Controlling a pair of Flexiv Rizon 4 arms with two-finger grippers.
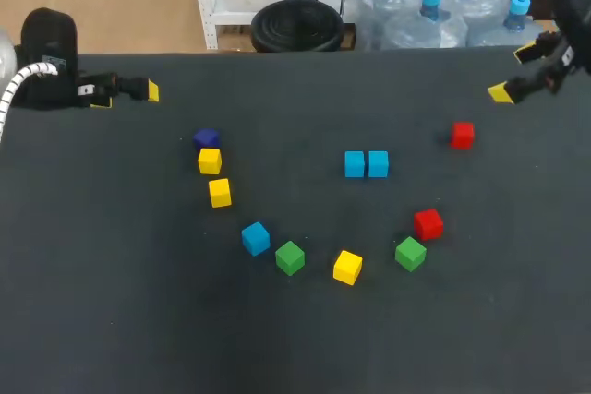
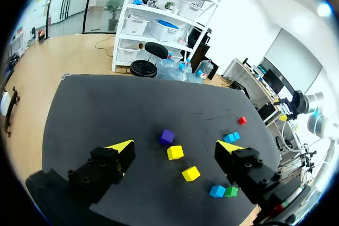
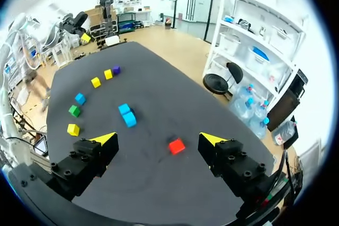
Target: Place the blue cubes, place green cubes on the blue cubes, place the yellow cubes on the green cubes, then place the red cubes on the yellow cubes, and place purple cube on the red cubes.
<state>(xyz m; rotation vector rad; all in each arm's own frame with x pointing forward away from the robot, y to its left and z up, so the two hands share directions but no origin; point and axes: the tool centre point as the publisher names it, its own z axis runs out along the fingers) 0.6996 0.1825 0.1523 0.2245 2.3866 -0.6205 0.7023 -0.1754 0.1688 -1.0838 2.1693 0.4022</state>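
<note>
Two blue cubes [image 1: 366, 164] sit side by side mid-table, with a third blue cube [image 1: 256, 238] nearer the front. Beside that one lies a green cube [image 1: 290, 257]; another green cube [image 1: 410, 253] is to the right. Yellow cubes [image 1: 210, 161] [image 1: 220, 193] [image 1: 347, 267] are spread along an arc. A purple cube [image 1: 206, 138] touches the back of the upper yellow one. One red cube [image 1: 428, 224] is by the right green cube, and another red cube [image 1: 463, 135] lies far right. My left gripper [image 1: 129, 94] [image 2: 177, 145] hangs open at the far left. My right gripper [image 1: 513, 71] [image 3: 158, 138] hangs open at the back right, behind the far red cube [image 3: 177, 145].
The dark table [image 1: 111, 302] carries only the cubes. Its back edge runs close behind both grippers. Wide bare cloth lies along the front and left.
</note>
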